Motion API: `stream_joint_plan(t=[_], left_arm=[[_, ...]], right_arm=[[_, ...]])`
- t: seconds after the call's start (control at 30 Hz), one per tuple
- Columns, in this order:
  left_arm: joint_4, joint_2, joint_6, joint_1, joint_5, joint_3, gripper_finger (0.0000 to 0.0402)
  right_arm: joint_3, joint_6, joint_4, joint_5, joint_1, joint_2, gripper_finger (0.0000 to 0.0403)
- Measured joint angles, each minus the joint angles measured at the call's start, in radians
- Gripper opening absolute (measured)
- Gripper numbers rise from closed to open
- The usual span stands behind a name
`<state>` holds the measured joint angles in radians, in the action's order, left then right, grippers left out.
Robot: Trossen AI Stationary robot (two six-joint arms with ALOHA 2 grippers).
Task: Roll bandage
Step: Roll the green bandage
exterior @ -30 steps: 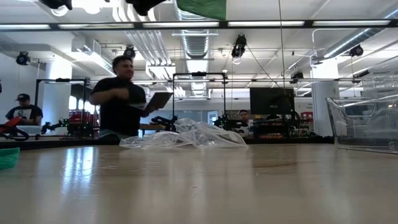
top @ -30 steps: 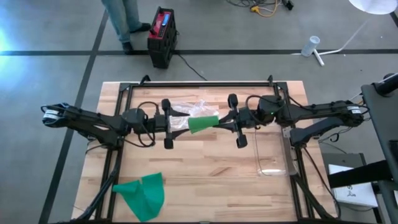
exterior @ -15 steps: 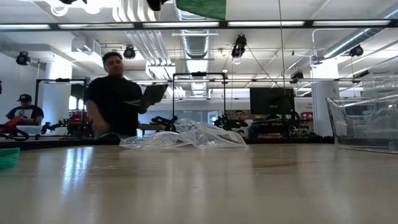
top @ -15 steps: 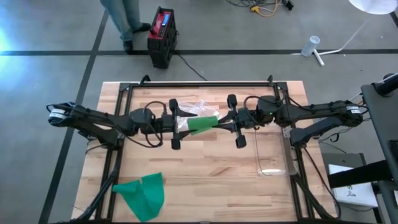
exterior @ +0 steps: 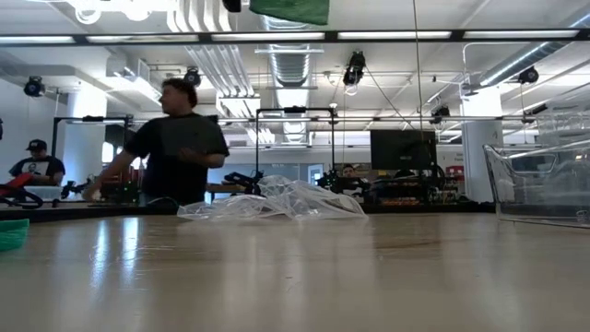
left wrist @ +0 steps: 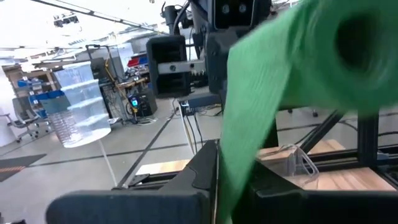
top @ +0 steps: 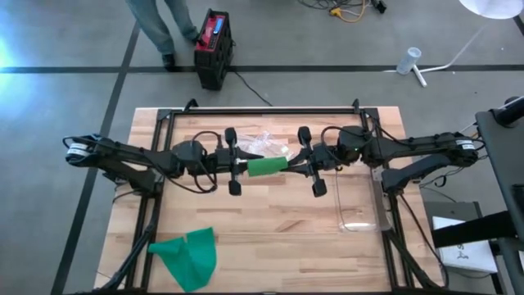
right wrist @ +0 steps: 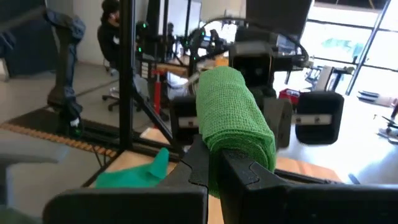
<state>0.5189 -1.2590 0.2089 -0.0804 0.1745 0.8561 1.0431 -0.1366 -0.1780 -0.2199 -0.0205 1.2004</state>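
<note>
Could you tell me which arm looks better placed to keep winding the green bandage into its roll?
Probably the right. The right gripper has its jaws shut on the rolled end of the green bandage, held above the table. The left gripper pinches the flatter end opposite, so it seems better suited to steadying.

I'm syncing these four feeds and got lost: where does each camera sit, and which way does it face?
High view: overhead, looking straight down; both arms hold the green bandage roll between them.
Low view: table height, looking level into the room; crumpled plastic bag ahead.
Left wrist view: on the left arm, facing the right arm.
Right wrist view: on the right arm, facing the left arm.
Shared: both wrist views show the roll close up.
</note>
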Motion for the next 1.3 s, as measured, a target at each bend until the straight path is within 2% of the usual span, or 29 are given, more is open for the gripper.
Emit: stream_joint_plan(t=[0.13,0.47,0.67,0.77,0.93,1.3], left_arm=[[-0.006,-0.001,-0.001,0.000,0.000,-0.007,0.0002],[-0.015,-0.002,-0.010,0.000,0.000,-0.017,0.0001],[-0.043,-0.002,-0.009,0.000,0.000,-0.019,0.0001],[-0.084,-0.001,-0.009,-0.001,0.000,-0.020,0.0007],[-0.146,0.030,-0.009,-0.001,0.001,-0.021,0.0045],[-0.383,0.213,-0.013,-0.001,0.002,-0.022,0.0188]], right_arm=[[0.000,0.009,-0.025,-0.001,-0.001,-0.002,0.0003],[0.000,0.048,-0.050,-0.042,-0.001,-0.005,0.0003],[0.000,0.030,-0.042,-0.039,-0.001,-0.008,0.0003],[0.000,0.007,-0.039,-0.002,-0.001,-0.008,0.0003],[0.000,-0.003,-0.037,0.020,-0.001,-0.008,0.0003],[-0.005,-0.041,-0.037,0.021,-0.001,-0.009,0.0003]])
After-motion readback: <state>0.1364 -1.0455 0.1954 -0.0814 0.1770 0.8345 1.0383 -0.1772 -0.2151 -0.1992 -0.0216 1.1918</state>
